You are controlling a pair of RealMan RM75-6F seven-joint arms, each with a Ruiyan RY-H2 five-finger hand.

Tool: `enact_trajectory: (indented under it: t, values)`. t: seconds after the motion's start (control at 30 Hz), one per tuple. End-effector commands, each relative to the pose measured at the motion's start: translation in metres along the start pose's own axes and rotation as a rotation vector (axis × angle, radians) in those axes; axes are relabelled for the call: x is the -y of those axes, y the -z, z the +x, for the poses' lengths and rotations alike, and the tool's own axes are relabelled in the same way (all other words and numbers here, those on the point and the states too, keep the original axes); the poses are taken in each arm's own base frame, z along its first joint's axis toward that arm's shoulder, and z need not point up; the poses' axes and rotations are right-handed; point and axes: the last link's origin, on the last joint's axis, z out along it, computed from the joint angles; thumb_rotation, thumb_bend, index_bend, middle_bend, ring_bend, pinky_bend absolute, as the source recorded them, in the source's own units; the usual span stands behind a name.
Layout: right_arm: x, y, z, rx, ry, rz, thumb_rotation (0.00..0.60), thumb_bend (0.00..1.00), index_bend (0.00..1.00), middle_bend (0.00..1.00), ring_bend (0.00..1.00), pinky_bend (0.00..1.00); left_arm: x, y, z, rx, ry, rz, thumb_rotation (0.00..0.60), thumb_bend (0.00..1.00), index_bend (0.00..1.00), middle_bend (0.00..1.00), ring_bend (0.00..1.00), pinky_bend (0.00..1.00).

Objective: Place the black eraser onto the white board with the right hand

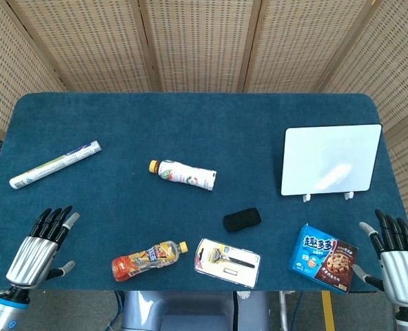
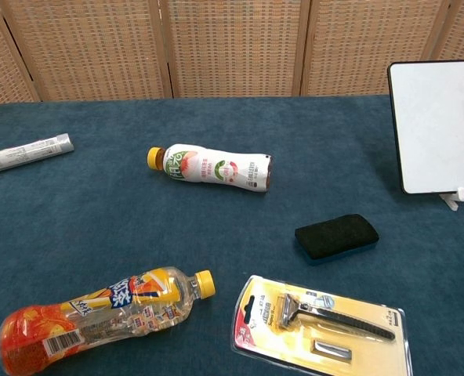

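Observation:
The black eraser [image 1: 242, 220] [image 2: 336, 236] lies flat on the blue table near the middle front. The white board [image 1: 331, 161] [image 2: 440, 127] stands on its small feet to the right and further back. My right hand [image 1: 398, 263] hovers at the table's front right corner, fingers apart, holding nothing, well right of the eraser. At the front left corner my left hand [image 1: 37, 249] is likewise spread and empty. Neither hand shows in the chest view.
A blue cookie box [image 1: 323, 258] lies between the eraser and my right hand. A razor pack [image 1: 227, 262], an orange drink bottle [image 1: 149, 258], a white bottle [image 1: 183, 174] and a long tube [image 1: 54, 165] lie on the table [image 1: 190, 124].

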Motion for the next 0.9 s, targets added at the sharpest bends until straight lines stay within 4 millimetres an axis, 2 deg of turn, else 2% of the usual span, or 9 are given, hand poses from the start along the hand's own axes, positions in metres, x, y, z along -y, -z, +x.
enact_trajectory:
  t: [0.03, 0.37, 0.67, 0.9]
  values:
    - [0.008, -0.009, 0.0, -0.024, 0.004, 0.044, 0.6, 0.0, 0.21, 0.0, 0.0, 0.0, 0.0, -0.001, 0.001, -0.002, 0.003, 0.002, 0.6, 0.13, 0.0, 0.0, 0.0, 0.0]
    - [0.054, -0.055, -0.006, 0.087, 0.015, 0.176, 0.6, 0.0, 0.23, 0.0, 0.0, 0.0, 0.002, -0.001, 0.003, -0.011, 0.017, 0.004, 0.6, 0.13, 0.0, 0.0, 0.0, 0.0]
    - [0.11, -0.093, -0.032, 0.225, 0.048, 0.287, 0.6, 0.0, 0.26, 0.0, 0.0, 0.0, 0.005, -0.002, 0.006, -0.013, 0.034, 0.008, 0.6, 0.13, 0.0, 0.0, 0.0, 0.0]
    - [0.145, -0.122, -0.051, 0.317, 0.077, 0.312, 0.6, 0.0, 0.26, 0.0, 0.0, 0.0, 0.002, 0.0, 0.006, -0.008, 0.043, -0.009, 0.6, 0.13, 0.0, 0.0, 0.0, 0.0]
